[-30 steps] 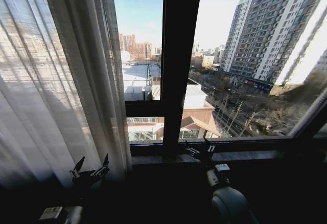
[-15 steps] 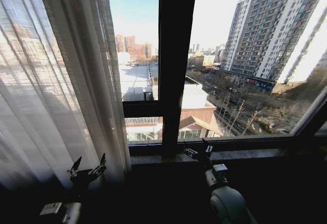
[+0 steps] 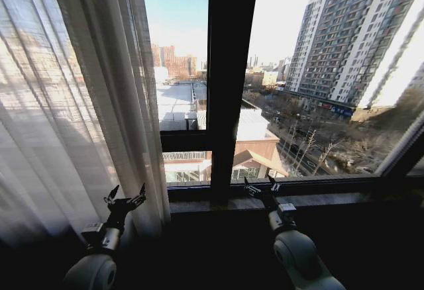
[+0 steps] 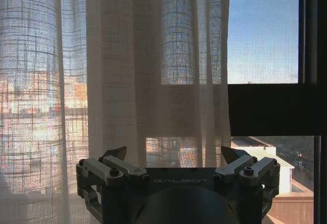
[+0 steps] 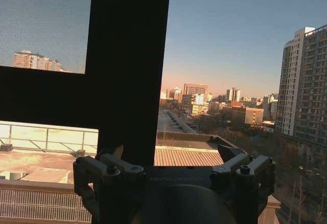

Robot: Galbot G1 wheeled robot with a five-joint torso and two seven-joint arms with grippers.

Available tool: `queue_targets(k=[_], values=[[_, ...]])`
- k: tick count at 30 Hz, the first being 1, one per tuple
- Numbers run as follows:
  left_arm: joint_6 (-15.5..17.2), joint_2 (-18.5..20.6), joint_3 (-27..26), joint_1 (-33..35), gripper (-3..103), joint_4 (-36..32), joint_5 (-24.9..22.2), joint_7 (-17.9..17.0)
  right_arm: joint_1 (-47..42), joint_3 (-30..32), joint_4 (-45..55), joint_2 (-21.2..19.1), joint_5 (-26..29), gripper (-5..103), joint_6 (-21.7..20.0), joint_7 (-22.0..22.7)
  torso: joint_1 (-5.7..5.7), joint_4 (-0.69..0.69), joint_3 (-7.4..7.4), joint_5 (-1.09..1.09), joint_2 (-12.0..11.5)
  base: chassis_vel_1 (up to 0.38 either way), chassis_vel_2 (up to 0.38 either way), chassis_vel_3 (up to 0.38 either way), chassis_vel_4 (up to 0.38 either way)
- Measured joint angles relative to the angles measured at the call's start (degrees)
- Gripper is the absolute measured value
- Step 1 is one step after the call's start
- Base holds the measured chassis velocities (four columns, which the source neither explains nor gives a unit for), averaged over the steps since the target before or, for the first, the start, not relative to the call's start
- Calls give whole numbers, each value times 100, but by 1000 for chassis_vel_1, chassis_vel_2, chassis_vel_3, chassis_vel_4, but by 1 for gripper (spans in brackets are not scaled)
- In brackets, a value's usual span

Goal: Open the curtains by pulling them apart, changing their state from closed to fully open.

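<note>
The sheer curtain panel (image 3: 79, 104) hangs bunched at the left of the window, its inner edge falling just left of the dark window mullion (image 3: 228, 85); no second panel shows at the far right edge, so the glass right of the curtain is already bare. Your left gripper (image 3: 126, 197) is raised in front of the lower pleats with its fingers spread and nothing between them; in the left wrist view, the left gripper (image 4: 173, 155) faces the folds squarely and stands close to the fabric, though contact cannot be confirmed. Your right gripper (image 3: 262, 185) hovers above the window sill (image 3: 318, 200) near the foot of the mullion, fingers likewise spread and empty, with only glass and frame ahead of it. To complete the left panel, advance the left gripper until several pleats sit between the fingers, close on a thick fold rather than a single layer, then draw steadily leftward along the sill line. Avoid pulling downward, which would likely load the curtain's hanging.
</note>
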Motion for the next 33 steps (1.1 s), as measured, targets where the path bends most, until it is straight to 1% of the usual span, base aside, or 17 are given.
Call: queue_targets(k=[2, 4, 5, 8, 12, 13, 17, 18, 19, 23, 25, 26, 27, 31, 33], values=[[37, 223, 106, -292, 100, 283, -130, -182, 114, -30, -126, 43, -6, 100, -4, 50, 0, -1, 0, 2, 0, 0, 0, 0, 0], [67, 337, 205, -470, 100, 460, -186, -225, 172, -45, -190, 56, -7, 100, -8, 76, 0, 0, 1, 3, 0, 0, 0, 0, 0], [67, 337, 205, -470, 100, 460, -186, -225, 172, -45, -190, 56, -7, 100, -8, 76, 0, 0, 1, 3, 0, 0, 0, 0, 0], [114, 470, 381, -805, 100, 783, -321, -343, 240, -50, -304, 34, -16, 100, -10, 92, 0, -2, 0, 4, 0, 0, 0, 0, 0], [116, 558, 516, -1051, 100, 1079, -368, -391, 280, -48, -381, 7, -20, 100, -10, 109, 0, 0, 0, 2, 0, 0, 0, 0, 0], [104, 606, 645, -1250, 100, 1271, -377, -392, 290, -36, -411, -12, -20, 100, -10, 124, 0, 0, 0, 3, 0, 0, 0, 0, 0], [90, 632, 878, -1565, 100, 1535, -379, -397, 306, -16, -435, -43, -18, 100, -10, 144, 0, -2, 0, 3, 0, 0, 0, 0, 0], [101, 638, 1077, -1774, 100, 1697, -396, -453, 327, -2, -445, -54, -17, 100, -10, 161, 0, -2, 0, 3, -1, 0, 0, 0, 0], [101, 638, 1077, -1774, 100, 1697, -396, -453, 327, -2, -445, -54, -17, 100, -10, 161, 0, -2, 0, 3, -1, 0, 0, 0, 0], [179, 705, 1507, -2090, 100, 1897, -522, -489, 359, 55, -493, -33, -16, 100, 5, 182, 0, -1, 0, 3, 0, 0, 0, 0, 0], [184, 714, 1574, -2138, 100, 1936, -537, -490, 359, 69, -506, -25, -16, 100, 13, 183, 0, 0, 0, 4, 0, 0, 0, 0, 0], [204, 722, 1740, -2264, 100, 2033, -574, -493, 358, 91, -528, -10, -16, 100, 37, 184, 0, -1, 0, 3, 0, 0, 0, 0, 0], [204, 722, 1740, -2264, 100, 2033, -574, -493, 358, 91, -528, -10, -16, 100, 37, 184, 0, -1, 0, 3, 0, 0, 0, 0, 0], [246, 726, 2048, -2520, 100, 2226, -639, -513, 312, 182, -555, 2, -16, 100, 121, 188, 0, -1, 0, 4, 0, 0, 0, 0, 0], [255, 722, 2077, -2547, 100, 2245, -649, -525, 301, 203, -555, 0, -14, 100, 124, 191, 0, -1, 0, 4, 0, 0, 0, 0, 0]])
